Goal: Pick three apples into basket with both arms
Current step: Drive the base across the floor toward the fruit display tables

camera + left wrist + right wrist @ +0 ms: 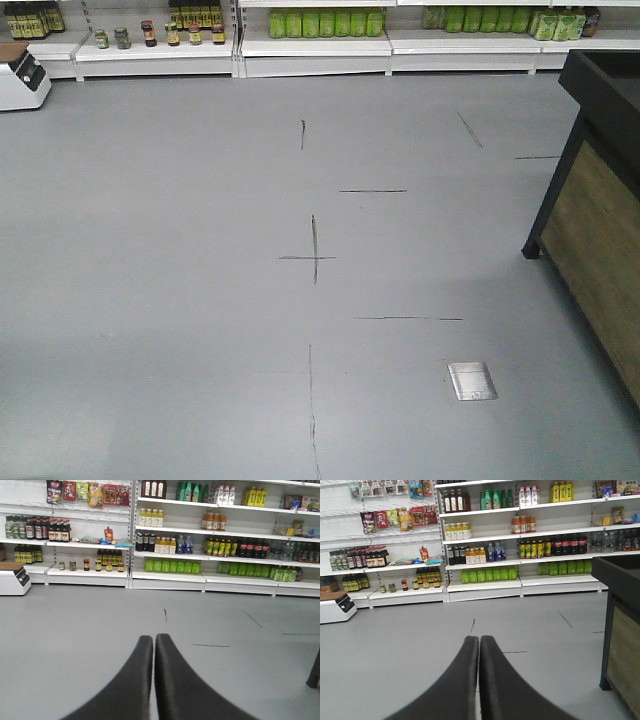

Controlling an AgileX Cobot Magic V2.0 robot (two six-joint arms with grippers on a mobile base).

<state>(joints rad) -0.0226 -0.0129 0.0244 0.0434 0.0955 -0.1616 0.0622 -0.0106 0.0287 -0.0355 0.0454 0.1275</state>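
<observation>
My left pincer (154,637) and right pincer (479,639) are each pressed fully together on nothing, pointed level across the grey floor (180,300) toward the drinks shelves (170,575), I judge because nothing is within reach yet. Neither apples nor basket show in any view. The floor lies open ahead and leftward; the one near edge is the black-framed wooden stand (600,230) on my right.

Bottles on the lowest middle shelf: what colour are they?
Bright green bottles; clearest in the left wrist view.
</observation>
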